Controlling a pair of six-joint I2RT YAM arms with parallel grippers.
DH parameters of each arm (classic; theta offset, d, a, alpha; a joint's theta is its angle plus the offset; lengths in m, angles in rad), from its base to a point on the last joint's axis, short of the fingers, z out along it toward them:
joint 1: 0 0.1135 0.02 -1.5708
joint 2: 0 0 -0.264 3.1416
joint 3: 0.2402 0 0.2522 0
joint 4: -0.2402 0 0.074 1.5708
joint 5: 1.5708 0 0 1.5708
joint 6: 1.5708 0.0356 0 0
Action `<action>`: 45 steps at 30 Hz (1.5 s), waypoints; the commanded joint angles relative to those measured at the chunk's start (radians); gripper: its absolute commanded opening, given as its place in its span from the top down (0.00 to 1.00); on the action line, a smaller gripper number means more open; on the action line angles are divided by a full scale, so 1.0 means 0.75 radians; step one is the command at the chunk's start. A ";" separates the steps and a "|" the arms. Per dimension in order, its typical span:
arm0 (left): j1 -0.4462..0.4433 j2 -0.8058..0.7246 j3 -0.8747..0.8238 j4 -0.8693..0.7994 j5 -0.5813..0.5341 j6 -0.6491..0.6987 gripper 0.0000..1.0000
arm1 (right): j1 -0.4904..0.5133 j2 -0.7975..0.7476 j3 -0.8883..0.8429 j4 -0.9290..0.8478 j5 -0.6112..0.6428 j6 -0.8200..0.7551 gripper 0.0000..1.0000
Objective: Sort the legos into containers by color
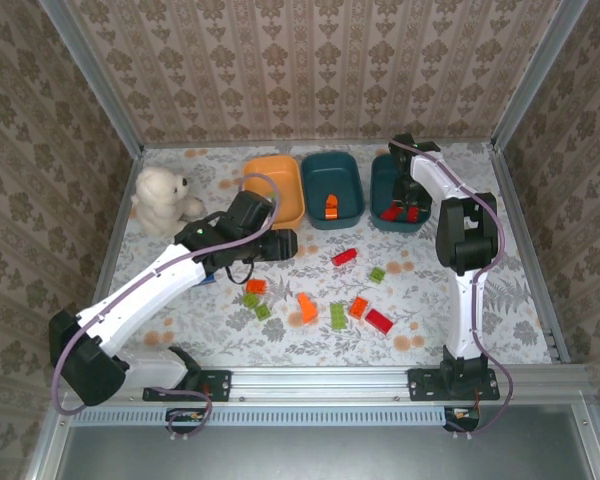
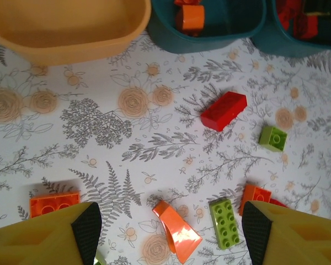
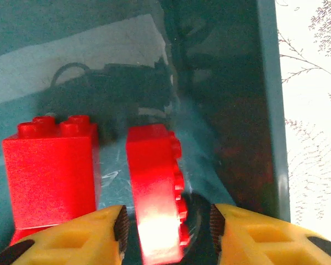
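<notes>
No readable text, labels, brands or numbers anywhere.

- Top view: high above the near edge of the table (image 1: 520, 300), facing 12 o'clock and far enough off to take in all of it.
- Left wrist view: mid height over the table, looking steeply down toward 12 o'clock, with the left fingers (image 2: 88, 232) at 7 and 5 o'clock.
- Right wrist view: very near, inside the right teal tray (image 3: 267, 99), with the right fingers (image 3: 121, 223) at 6 o'clock.
- Top and left wrist views share the orange tray (image 1: 285, 195), the middle teal tray (image 1: 332, 178) and a red brick (image 1: 344, 257).
- Top and right wrist views share the right teal tray.
</notes>
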 commanded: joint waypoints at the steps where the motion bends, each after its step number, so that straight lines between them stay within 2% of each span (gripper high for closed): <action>1: -0.020 0.011 0.039 0.002 0.043 0.132 0.29 | -0.001 -0.045 0.025 -0.028 -0.015 0.015 0.51; 8: -0.050 0.046 0.057 -0.046 0.097 0.259 0.29 | 0.028 -0.237 0.075 0.002 -0.034 -0.011 0.47; 12: -0.093 0.075 0.077 -0.088 0.148 0.361 0.29 | 0.080 -0.417 0.049 0.056 -0.087 -0.022 0.47; 17: -0.132 0.126 0.070 -0.210 0.179 0.439 0.27 | 0.191 -0.770 -0.283 0.250 -0.254 -0.007 0.43; 21: -0.165 0.188 0.080 -0.212 0.249 0.416 0.23 | 0.296 -1.116 -0.699 0.406 -0.428 0.050 0.40; 24: -0.245 0.284 0.154 -0.188 0.265 0.449 0.22 | 0.349 -1.418 -1.012 0.492 -0.517 0.150 0.39; 27: -0.338 0.430 0.267 -0.228 0.228 0.537 0.25 | 0.358 -1.701 -1.243 0.443 -0.552 0.259 0.38; 29: -0.395 0.525 0.339 -0.255 0.195 0.574 0.26 | 0.358 -1.855 -1.311 0.387 -0.574 0.311 0.37; 33: -0.443 0.708 0.443 -0.253 0.214 0.557 0.31 | 0.359 -2.028 -1.315 0.217 -0.587 0.352 0.36; 37: -0.472 0.854 0.552 -0.267 0.244 0.535 0.32 | 0.357 -2.123 -1.237 0.071 -0.499 0.352 0.37; 42: -0.502 1.000 0.673 -0.288 0.244 0.501 0.31 | 0.356 -2.180 -1.153 0.007 -0.441 0.364 0.35; 45: -0.503 1.070 0.726 -0.327 0.189 0.470 0.31 | 0.356 -2.189 -1.126 -0.020 -0.438 0.366 0.35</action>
